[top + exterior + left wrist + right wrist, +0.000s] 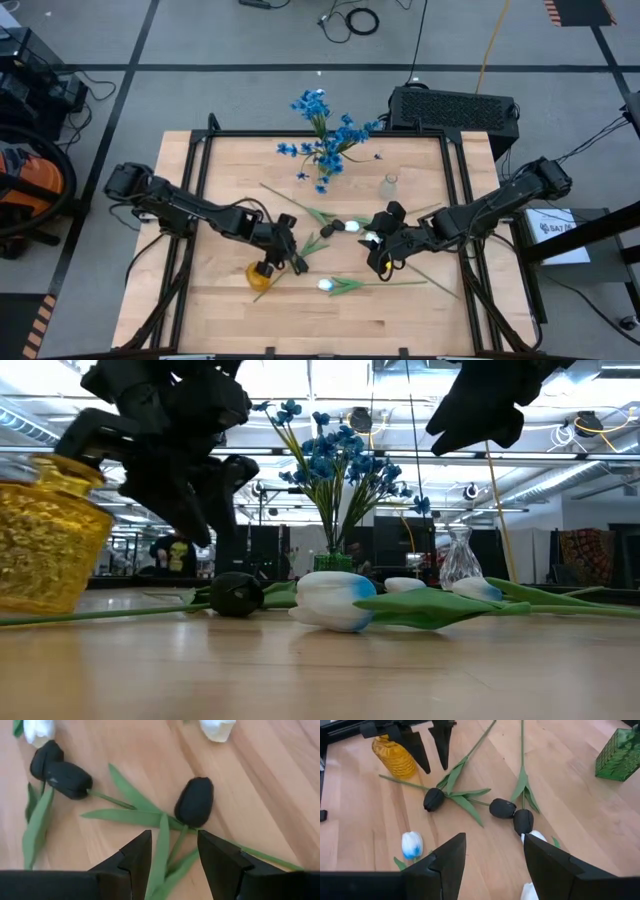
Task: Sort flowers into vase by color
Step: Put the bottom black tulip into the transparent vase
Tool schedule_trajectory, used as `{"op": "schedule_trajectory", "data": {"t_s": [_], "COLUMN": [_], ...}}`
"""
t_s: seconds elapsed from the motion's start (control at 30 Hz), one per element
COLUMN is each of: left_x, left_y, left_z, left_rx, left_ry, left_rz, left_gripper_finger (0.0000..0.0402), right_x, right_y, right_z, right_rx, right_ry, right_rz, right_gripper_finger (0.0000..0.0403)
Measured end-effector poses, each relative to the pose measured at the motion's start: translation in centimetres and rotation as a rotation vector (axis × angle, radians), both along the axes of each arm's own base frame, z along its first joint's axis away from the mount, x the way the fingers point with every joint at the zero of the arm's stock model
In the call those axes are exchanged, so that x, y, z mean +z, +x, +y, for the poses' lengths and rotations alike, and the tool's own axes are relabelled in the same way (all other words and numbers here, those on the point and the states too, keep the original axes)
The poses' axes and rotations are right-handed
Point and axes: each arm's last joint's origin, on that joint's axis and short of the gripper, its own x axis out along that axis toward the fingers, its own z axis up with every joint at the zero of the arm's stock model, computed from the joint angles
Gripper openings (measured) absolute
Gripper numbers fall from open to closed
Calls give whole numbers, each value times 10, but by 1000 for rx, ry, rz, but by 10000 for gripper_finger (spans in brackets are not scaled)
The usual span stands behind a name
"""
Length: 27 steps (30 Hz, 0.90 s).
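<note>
Low view: yellow vase (45, 535) cut off at the frame edge, its base partly behind a green stem. Left wrist view: two white tulips (39, 730), beyond the black tulips (67, 779), cropped by the border. Green vase (621, 749) only partly in frame.

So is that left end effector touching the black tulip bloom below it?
Apart. The left wrist view shows the left end effector open, its fingers either side of the green stem, with bare wood between the fingertips and the black tulip bloom.
</note>
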Motion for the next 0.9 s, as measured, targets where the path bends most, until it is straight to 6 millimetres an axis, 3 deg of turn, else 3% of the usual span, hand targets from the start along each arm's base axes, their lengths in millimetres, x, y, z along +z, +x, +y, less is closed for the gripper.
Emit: {"op": "schedule_trajectory", "data": {"t_s": [0.17,0.33,0.9], "left_x": [-7,0,6], "left_y": [3,-4,-17], "left_z": [9,12,-16], "left_rx": [23,64,60], "left_ry": [6,-20,6], "left_rz": [25,42,38], "left_gripper_finger": [166,166,166], "right_x": [0,0,0], "right_y": [0,0,0], "right_z": [0,0,0], "right_rx": [1,3,5], "right_ry": [-2,-4,-7], "right_rz": [1,3,3], "right_gripper_finger": [192,192,192]}}
